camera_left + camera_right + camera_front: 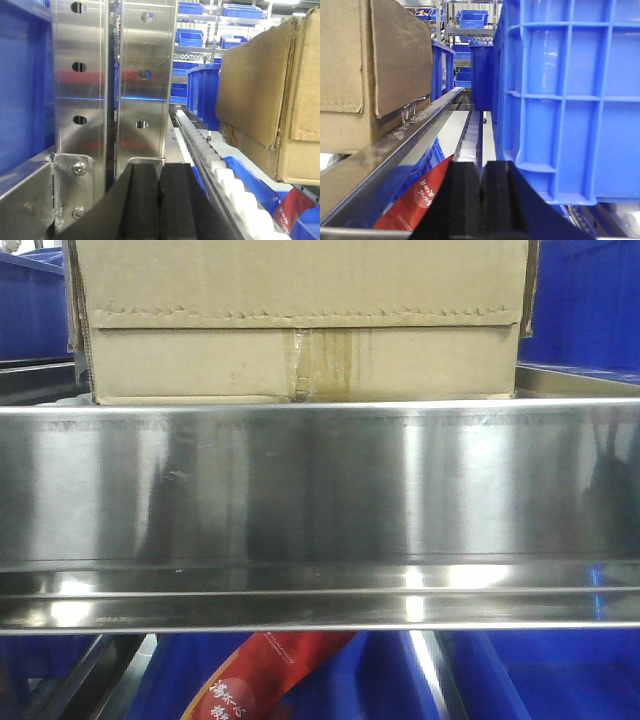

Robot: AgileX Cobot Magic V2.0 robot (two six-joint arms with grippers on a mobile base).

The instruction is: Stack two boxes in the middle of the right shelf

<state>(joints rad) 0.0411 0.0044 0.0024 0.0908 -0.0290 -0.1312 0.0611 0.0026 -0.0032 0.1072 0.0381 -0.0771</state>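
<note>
The stainless-steel shelf (320, 490) fills the front view; its broad mirror-like front lip spans the full width. One cardboard box (305, 325) rests on this level just behind the lip, near the centre of its front edge, with the stained centre seam facing us. We cannot tell whether a second box lies above it, because the top of the frame cuts the carton off. Blue plastic bins (585, 300) stand on both sides of the box. A red printed bag (262, 680) lies on the level below.

In the left wrist view the box (272, 100) sits to the right, beside a white roller track (227, 182) and apart from the steel upright (145, 80). The left gripper (161, 210) shows its black pads pressed together with nothing between them. In the right wrist view the box (370, 65) is at the left, a blue bin (570, 95) is close on the right, and the right gripper (481, 210) is likewise closed on nothing.

We judge the step in hand to be release or re-approach: neither arm holds a box. The next move calls for spreading both pads and bringing the arms to the side faces of a box, clear of the bin and the upright.
</note>
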